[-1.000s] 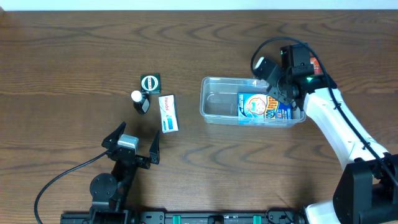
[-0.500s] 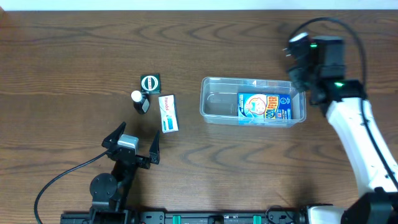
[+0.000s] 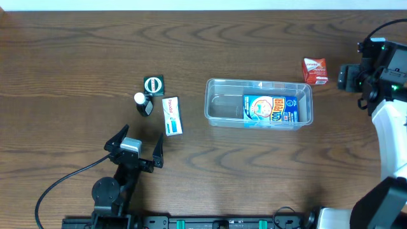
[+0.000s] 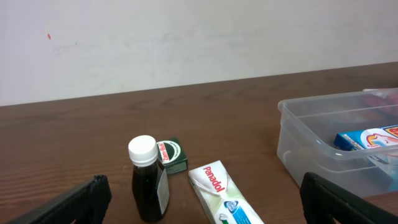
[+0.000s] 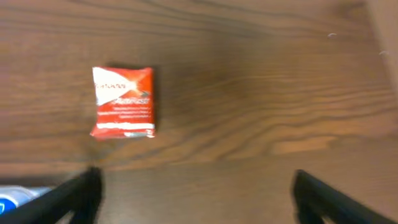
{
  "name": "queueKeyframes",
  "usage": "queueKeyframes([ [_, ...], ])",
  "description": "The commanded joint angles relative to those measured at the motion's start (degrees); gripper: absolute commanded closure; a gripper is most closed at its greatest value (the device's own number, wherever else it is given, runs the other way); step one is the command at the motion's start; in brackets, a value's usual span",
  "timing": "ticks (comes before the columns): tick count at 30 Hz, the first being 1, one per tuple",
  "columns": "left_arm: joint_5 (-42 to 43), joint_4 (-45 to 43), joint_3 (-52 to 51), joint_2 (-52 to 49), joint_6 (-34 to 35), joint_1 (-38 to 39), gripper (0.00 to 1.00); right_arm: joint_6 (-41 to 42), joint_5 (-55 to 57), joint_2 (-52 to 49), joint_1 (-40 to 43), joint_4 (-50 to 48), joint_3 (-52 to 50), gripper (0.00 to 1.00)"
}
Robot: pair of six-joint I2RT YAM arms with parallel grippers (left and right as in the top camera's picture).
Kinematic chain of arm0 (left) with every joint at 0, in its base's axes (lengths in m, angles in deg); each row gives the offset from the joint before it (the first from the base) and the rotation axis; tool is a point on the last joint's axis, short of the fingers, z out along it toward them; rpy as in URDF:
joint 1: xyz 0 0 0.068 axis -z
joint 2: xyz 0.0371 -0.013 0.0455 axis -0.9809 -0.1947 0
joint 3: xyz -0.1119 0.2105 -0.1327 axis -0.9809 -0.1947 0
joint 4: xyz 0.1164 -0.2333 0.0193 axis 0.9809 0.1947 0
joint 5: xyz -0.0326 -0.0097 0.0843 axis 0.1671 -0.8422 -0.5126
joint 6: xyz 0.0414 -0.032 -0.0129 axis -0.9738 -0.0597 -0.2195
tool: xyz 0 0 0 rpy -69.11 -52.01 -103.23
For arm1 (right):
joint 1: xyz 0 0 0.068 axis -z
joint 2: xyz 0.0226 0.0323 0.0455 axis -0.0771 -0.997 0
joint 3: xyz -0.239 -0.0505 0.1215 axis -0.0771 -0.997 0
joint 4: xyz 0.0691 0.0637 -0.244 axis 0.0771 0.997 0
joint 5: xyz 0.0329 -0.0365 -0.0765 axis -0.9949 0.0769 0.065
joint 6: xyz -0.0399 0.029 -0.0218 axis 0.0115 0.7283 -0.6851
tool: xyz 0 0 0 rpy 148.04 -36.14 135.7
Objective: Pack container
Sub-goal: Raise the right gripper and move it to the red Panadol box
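The container [image 3: 219, 105], a clear plastic tub, lies right of the table's middle with a blue carton [image 3: 271, 109] lying flat in its right half. In the left wrist view the container [image 4: 305, 134] is at the right, with the carton [image 4: 367, 140] showing through its wall. My right gripper [image 3: 351, 81] hangs open and empty at the far right, apart from the tub. In the right wrist view the right gripper [image 5: 199, 199] has only bare wood between its fingers. My left gripper [image 3: 135, 147] rests open near the front left. In its own view the left gripper [image 4: 205, 190] holds nothing.
A small red box [image 3: 314, 70] lies just behind the tub's right end, and in the right wrist view that red box [image 5: 123, 102] is ahead to the left. A dark bottle with a white cap [image 3: 142, 105], a green box [image 3: 153, 84] and a white Panadol box [image 3: 172, 116] sit ahead of my left gripper.
My right gripper has pulled away from the tub's right end toward the far right and opened wide. The blue carton stays in the tub. The red box has come into view. The left arm is still.
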Motion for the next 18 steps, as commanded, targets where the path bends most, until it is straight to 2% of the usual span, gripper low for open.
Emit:
queueKeyframes([
  [1,1.0,2.1,-0.9,0.4,-0.4,-0.4,0.02,1.2,-6.9,-2.3,0.3,-0.5,0.0,0.01],
  [8,1.0,2.1,-0.9,0.4,-0.4,-0.4,0.02,1.7,-12.2,-7.7,0.1,-6.3,-0.2,0.01],
  [18,1.0,2.1,-0.9,0.4,-0.4,-0.4,0.02,3.2,-11.3,-18.9,-2.2,-20.6,-0.2,0.05],
])
